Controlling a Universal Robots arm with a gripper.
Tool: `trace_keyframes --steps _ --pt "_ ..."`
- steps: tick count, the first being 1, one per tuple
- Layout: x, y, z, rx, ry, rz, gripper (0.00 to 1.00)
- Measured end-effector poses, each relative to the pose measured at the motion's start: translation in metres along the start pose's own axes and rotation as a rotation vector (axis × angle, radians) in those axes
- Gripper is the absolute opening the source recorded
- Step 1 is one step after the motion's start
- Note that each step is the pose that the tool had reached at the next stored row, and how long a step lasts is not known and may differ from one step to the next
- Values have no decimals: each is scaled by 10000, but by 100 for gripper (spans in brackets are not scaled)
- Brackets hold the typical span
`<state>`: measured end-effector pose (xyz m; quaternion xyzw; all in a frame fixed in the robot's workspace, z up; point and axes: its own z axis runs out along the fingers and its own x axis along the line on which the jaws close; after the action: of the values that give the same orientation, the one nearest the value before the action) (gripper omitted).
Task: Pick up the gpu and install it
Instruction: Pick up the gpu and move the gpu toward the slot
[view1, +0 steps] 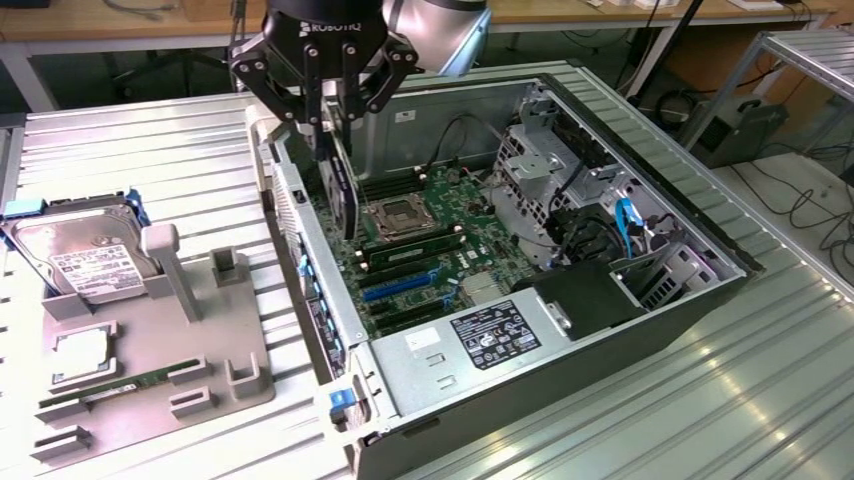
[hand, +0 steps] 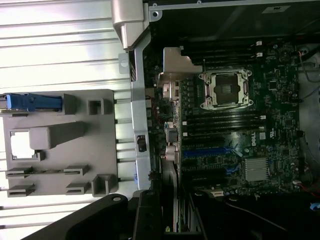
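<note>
One slim black gpu card (view1: 343, 190) is gripped upright by the black pincer (view1: 334, 115), hanging over the green motherboard (view1: 447, 235) of the open case (view1: 641, 112); it should be kept vertical and squared with the blue slot (view1: 400, 286).

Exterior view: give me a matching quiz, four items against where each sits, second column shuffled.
Things:
1. gpu
2. hard drive
3. CPU socket
4. blue slot

Places:
A. in the grey holder, at the exterior view's left
B. silvery square frame on the motherboard
C. held edge-down by the gripper over the open case
D. on the motherboard, between socket and power supply

Pairs: 1-C, 2-A, 3-B, 4-D
</note>
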<state>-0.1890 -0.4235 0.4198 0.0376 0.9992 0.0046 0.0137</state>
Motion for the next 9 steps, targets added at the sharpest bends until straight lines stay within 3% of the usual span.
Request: trace_keyframes --steps 9 --pt "-30 2 2 -1 -1 1 26"
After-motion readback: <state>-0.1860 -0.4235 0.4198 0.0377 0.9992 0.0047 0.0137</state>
